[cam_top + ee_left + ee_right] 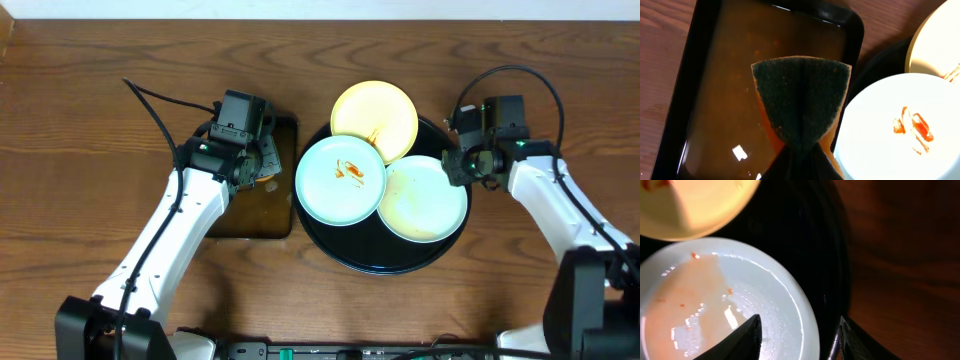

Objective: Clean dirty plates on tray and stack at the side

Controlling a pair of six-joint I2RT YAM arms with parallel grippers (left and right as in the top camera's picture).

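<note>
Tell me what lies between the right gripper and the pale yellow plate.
Nothing but a bare strip of the round black tray: the overhead view shows it between the right gripper and the pale yellow plate.

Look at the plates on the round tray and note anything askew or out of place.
The smeared pale blue plate lies over the edges of the yellow plate and the right plate, and pokes past the left rim of the round tray. The yellow plate overhangs the far rim.

A green-faced orange sponge (800, 100) hovers over a rectangular black tray (692, 80) of brownish liquid (735, 90) on the table (100, 60).
</note>
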